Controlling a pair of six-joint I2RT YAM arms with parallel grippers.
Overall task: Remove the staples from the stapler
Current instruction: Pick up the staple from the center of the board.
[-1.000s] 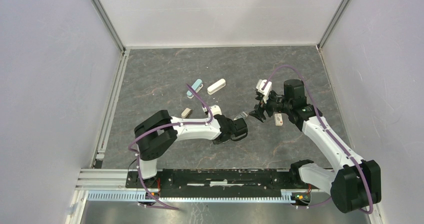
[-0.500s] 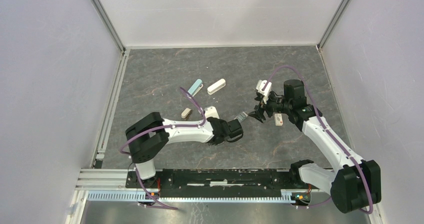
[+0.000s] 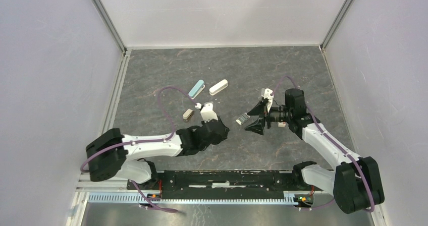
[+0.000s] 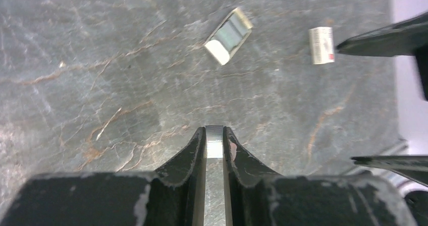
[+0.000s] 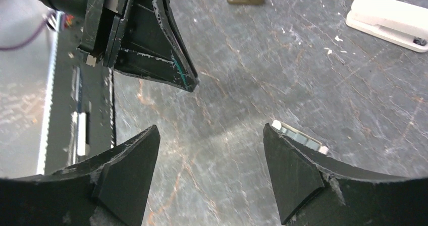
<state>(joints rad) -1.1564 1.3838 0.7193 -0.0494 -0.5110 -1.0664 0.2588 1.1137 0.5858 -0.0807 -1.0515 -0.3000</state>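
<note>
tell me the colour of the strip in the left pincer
Silvery-grey; the short thin metal strip shows best in the left wrist view.

Grey marbled tabletop, plain white walls

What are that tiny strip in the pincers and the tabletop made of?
The staples look like bare metal: silvery-grey with a dull sheen. The tabletop looks like stone-patterned laminate or vinyl, dark grey with rusty veins; which, I cannot tell.
</note>
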